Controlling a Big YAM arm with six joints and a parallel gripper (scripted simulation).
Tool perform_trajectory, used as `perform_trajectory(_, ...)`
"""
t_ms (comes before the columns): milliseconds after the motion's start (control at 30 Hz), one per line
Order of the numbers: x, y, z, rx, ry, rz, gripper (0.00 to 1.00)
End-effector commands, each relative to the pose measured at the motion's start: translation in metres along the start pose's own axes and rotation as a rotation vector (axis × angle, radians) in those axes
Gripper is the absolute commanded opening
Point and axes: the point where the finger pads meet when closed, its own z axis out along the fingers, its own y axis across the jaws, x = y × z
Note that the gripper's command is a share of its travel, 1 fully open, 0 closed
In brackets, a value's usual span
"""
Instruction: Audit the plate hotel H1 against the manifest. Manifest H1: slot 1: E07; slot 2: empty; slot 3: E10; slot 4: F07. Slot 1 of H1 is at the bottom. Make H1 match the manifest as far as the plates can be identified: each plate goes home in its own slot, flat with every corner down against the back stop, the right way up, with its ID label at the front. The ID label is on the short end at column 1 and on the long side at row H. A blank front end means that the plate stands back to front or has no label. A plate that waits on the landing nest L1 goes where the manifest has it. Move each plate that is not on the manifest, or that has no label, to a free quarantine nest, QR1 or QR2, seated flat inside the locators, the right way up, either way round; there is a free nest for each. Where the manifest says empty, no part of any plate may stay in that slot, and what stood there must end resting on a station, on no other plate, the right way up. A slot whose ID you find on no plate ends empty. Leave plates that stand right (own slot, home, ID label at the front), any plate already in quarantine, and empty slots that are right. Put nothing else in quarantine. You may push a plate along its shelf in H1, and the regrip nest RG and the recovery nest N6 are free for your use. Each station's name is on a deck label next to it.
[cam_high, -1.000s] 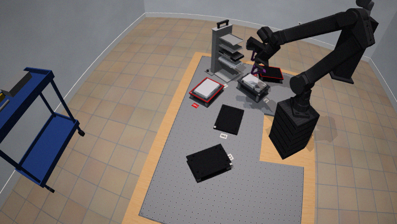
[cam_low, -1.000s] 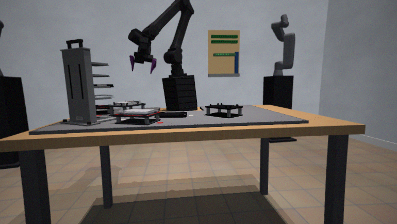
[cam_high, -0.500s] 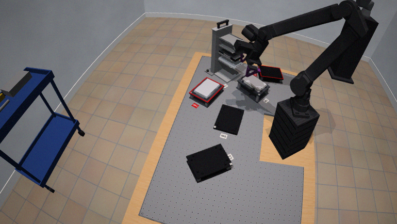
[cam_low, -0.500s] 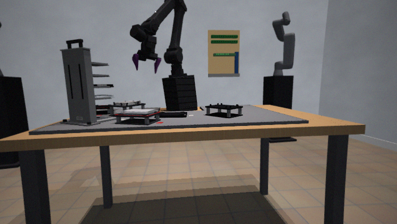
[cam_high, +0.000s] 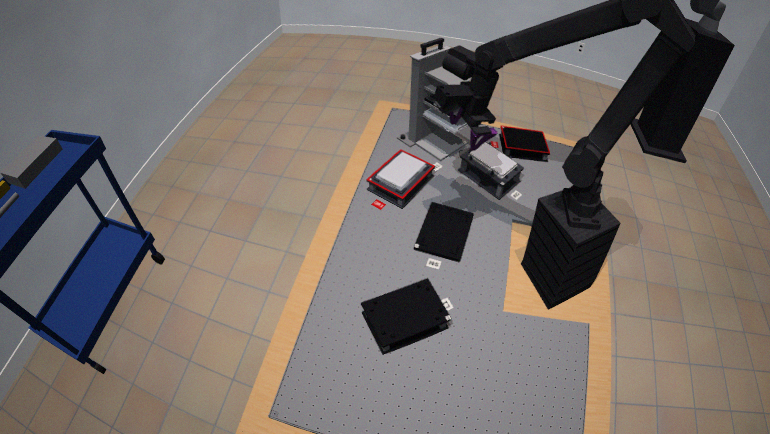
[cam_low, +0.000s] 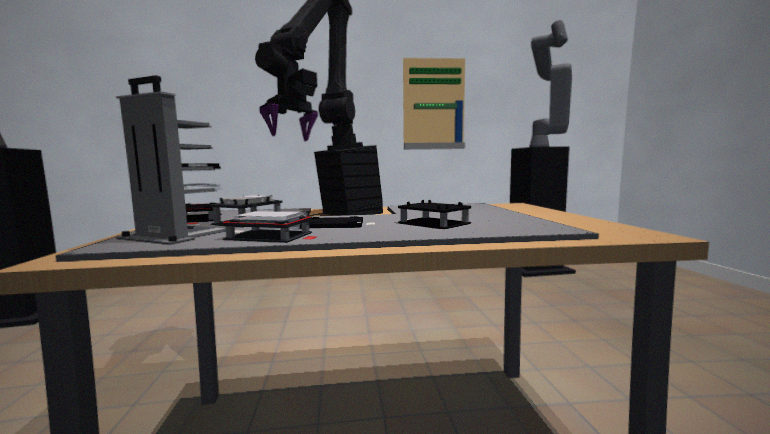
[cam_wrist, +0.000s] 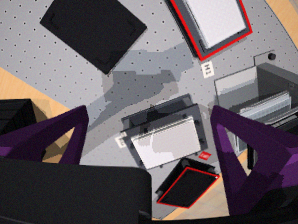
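The grey plate hotel H1 (cam_high: 420, 91) (cam_low: 153, 167) (cam_wrist: 276, 90) stands at the far left of the deck, with its shelves facing the nests. Plates show on some shelves, and I cannot read their labels. A white plate (cam_high: 490, 160) (cam_low: 243, 200) (cam_wrist: 166, 144) lies on the raised landing nest in front of the hotel. Another white plate (cam_high: 400, 169) (cam_low: 268, 216) lies in a red-rimmed quarantine nest. The second red-rimmed nest (cam_high: 524, 139) (cam_wrist: 188, 185) is empty. My gripper (cam_high: 470, 125) (cam_low: 288, 122) (cam_wrist: 149, 112) is open and empty. It hangs high above the landing nest plate.
A flat black nest labelled N6 (cam_high: 444, 230) (cam_low: 335, 221) (cam_wrist: 93, 19) lies mid-deck. A raised black nest (cam_high: 405, 314) (cam_low: 434, 207) stands nearer the front. The arm's black base (cam_high: 568, 245) (cam_low: 347, 180) stands at the deck's right edge. A blue cart (cam_high: 53, 237) stands on the floor.
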Motion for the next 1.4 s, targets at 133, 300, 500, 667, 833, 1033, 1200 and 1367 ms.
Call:
perform_trajectory(133,-0.014,-0.020,-0.013,-0.008,0.020,-0.148,1.00)
perform_trajectory(300,-0.014,-0.019,-0.012,-0.049,0.064,-0.248,1.00)
perform_trajectory(500,-0.014,-0.019,-0.011,-0.096,0.113,-0.361,1.00)
perform_trajectory(667,0.004,-0.003,0.011,-0.121,0.123,-0.339,1.00)
perform_trajectory(833,0.005,0.000,0.027,-0.122,0.122,-0.343,1.00)
perform_trajectory(1033,0.008,0.002,0.047,-0.123,0.122,-0.344,1.00)
perform_trajectory(1200,0.010,0.004,0.057,-0.123,0.122,-0.343,1.00)
perform_trajectory(1367,0.013,0.005,0.074,-0.124,0.122,-0.340,1.00)
